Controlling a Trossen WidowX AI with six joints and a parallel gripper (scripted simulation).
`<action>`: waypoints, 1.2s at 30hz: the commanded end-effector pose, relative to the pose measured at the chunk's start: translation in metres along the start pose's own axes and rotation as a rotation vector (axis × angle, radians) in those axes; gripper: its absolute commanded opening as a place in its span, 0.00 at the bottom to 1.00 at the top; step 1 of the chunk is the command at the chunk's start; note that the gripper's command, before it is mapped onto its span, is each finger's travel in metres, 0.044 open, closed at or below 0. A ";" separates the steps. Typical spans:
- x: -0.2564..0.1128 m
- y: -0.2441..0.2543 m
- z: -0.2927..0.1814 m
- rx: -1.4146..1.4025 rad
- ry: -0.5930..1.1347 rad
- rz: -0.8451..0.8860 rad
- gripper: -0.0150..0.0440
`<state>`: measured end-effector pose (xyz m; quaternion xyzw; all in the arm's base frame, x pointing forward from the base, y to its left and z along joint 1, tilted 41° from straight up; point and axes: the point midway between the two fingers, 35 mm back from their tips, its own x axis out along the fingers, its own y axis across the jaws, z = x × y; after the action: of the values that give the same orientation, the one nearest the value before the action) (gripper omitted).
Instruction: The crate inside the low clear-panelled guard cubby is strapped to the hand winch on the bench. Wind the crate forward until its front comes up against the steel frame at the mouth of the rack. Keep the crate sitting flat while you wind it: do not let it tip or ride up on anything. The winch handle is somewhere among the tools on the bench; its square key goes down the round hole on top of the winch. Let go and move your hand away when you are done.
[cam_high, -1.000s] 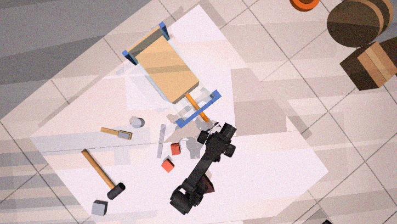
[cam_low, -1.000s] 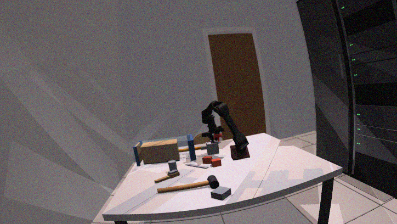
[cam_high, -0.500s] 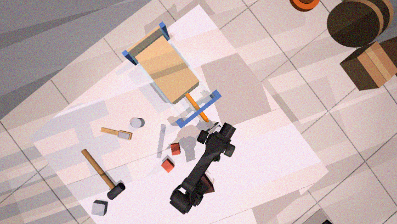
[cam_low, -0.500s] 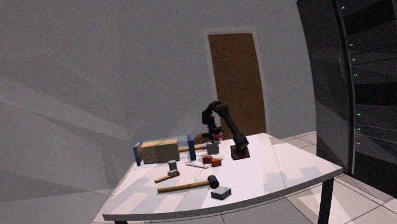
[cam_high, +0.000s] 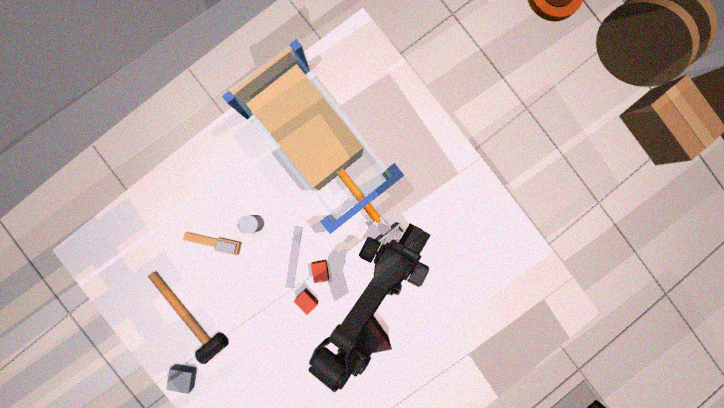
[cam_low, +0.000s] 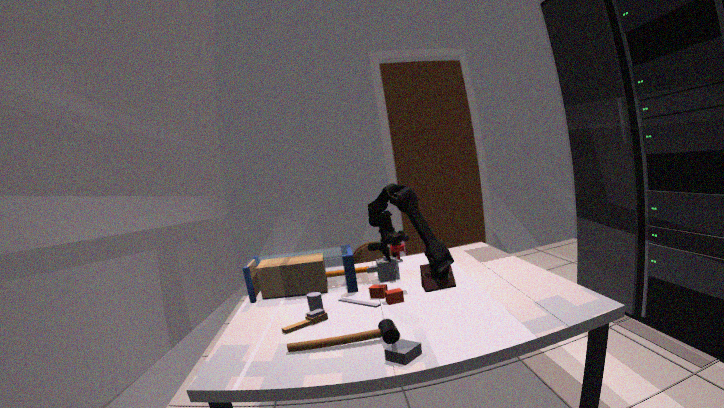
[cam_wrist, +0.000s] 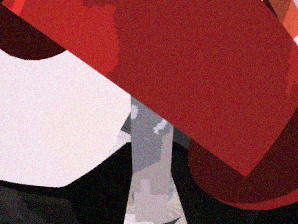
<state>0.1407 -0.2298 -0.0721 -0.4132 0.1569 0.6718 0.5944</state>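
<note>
The tan crate (cam_high: 303, 131) (cam_low: 293, 276) sits flat inside the clear-panelled cubby, its front a short gap behind the blue steel frame (cam_high: 330, 224) (cam_low: 349, 271) at the mouth. An orange strap (cam_high: 350, 184) (cam_low: 336, 273) runs from the crate under the frame's top bar to the grey winch (cam_low: 388, 270). My gripper (cam_low: 389, 256) (cam_wrist: 150, 147) is over the winch, shut on the grey upright shaft of the winch handle. The handle's red part (cam_low: 398, 249) (cam_wrist: 185, 80) fills much of the wrist view. The key's end and the hole are hidden.
Two red blocks (cam_high: 319, 271) (cam_high: 306, 302) and a flat grey bar (cam_high: 294, 257) lie left of the arm. Farther left are a grey cylinder (cam_high: 249, 224), a wooden-handled brush-like tool (cam_high: 226, 245), a mallet (cam_high: 182, 310) and a grey block (cam_high: 180, 379).
</note>
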 end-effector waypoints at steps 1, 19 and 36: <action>0.004 -0.001 0.000 0.010 -0.003 0.000 0.25; 0.004 0.000 0.000 0.008 -0.003 0.000 0.25; 0.005 0.003 0.000 -0.060 0.001 0.005 0.25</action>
<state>0.1404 -0.2291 -0.0727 -0.4273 0.1419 0.6714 0.5887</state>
